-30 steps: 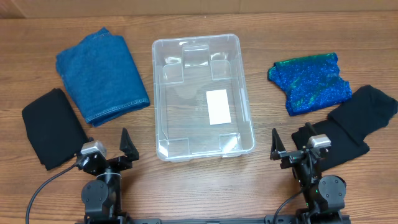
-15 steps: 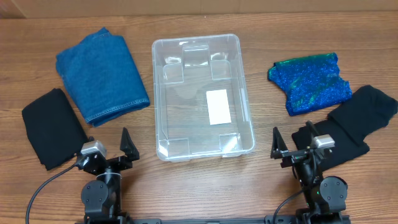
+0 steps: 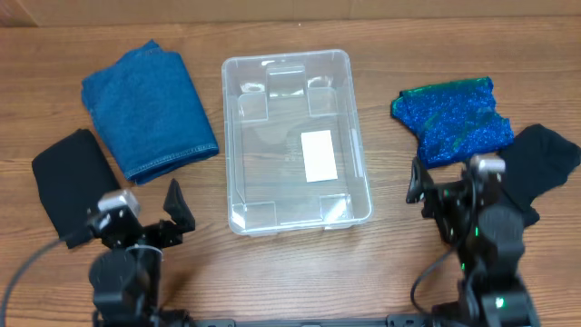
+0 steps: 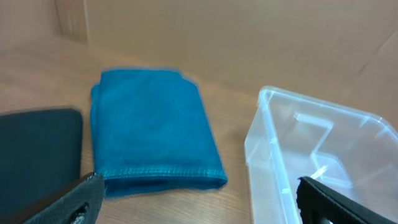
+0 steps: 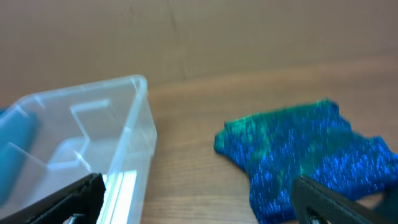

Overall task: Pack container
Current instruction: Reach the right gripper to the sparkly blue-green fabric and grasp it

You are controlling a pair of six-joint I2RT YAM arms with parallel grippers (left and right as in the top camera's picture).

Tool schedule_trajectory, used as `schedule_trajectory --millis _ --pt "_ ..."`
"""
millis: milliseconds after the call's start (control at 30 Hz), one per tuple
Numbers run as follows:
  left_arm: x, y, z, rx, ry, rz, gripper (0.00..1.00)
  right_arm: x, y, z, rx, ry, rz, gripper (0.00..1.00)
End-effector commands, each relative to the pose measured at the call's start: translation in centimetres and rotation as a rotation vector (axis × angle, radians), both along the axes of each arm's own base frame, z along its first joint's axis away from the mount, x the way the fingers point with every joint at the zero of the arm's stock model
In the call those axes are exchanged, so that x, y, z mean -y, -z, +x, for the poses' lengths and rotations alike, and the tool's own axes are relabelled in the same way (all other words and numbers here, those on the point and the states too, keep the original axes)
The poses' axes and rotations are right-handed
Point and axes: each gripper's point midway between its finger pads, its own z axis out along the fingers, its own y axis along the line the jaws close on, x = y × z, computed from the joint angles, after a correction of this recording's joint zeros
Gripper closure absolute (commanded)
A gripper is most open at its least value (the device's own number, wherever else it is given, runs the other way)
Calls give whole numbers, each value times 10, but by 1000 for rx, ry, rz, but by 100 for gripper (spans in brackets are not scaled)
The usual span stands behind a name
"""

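The clear plastic container (image 3: pixel 238 136) with a white label on its bottom sits empty in the table's middle; it also shows in the left wrist view (image 4: pixel 267 137) and the right wrist view (image 5: pixel 134 118). A folded blue denim cloth (image 3: pixel 150 109) (image 4: pixel 152 127) lies to its left, with a black cloth (image 3: pixel 73 182) (image 4: pixel 37 146) beyond. A sparkly blue-green cloth (image 3: pixel 454 118) (image 5: pixel 305 152) and a black garment (image 3: pixel 536 163) lie to its right. My left gripper (image 3: pixel 156 212) (image 4: pixel 199 208) is open and empty near the container's front left corner. My right gripper (image 3: pixel 443 186) (image 5: pixel 199 205) is open and empty just in front of the sparkly cloth.
A cardboard wall (image 4: pixel 249 37) stands along the table's far edge. Bare wooden tabletop (image 3: pixel 290 272) lies in front of the container between the two arm bases.
Both arms have risen from their rest pose. The left gripper rose almost straight up; the right gripper advanced toward the sparkly cloth. The cloths and container have not moved.
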Motion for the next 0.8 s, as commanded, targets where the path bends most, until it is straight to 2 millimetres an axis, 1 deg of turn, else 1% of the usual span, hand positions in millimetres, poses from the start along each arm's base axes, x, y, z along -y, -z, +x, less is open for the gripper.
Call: schedule_trajectory --millis 0,67,133,167,233,300,367,400,467,567,600,700,767 --pt "0 -34 12 -93 13 26 0 1 -26 34 -102 23 -7 0" --pt "1 -36 19 -247 25 13 0 8 -29 61 -237 42 31 0" --pt "1 -32 20 -381 32 12 0 18 -25 77 -344 35 76 0" --pt "1 -29 19 -464 39 19 0 30 -18 88 -424 35 127 0" --pt "1 -26 20 -594 55 32 0 46 -4 103 -521 24 225 0" --pt "1 -24 23 -675 58 26 0 66 21 113 -601 32 320 0" --pt "1 -19 27 -728 60 22 0 91 55 114 -689 114 397 0" --pt "1 -15 29 -744 60 21 0 97 70 113 -729 136 452 0" --pt "1 -8 32 -774 61 18 0 101 103 111 -816 114 580 0" --pt "0 -6 33 -780 61 18 0 111 144 104 -918 192 668 0" --pt "0 -6 33 -780 61 18 0 112 154 103 -933 212 688 0" --pt "0 -7 33 -778 61 18 0 114 178 104 -947 238 702 0" --pt "0 -7 33 -779 61 18 0 118 190 102 -955 286 717 0"
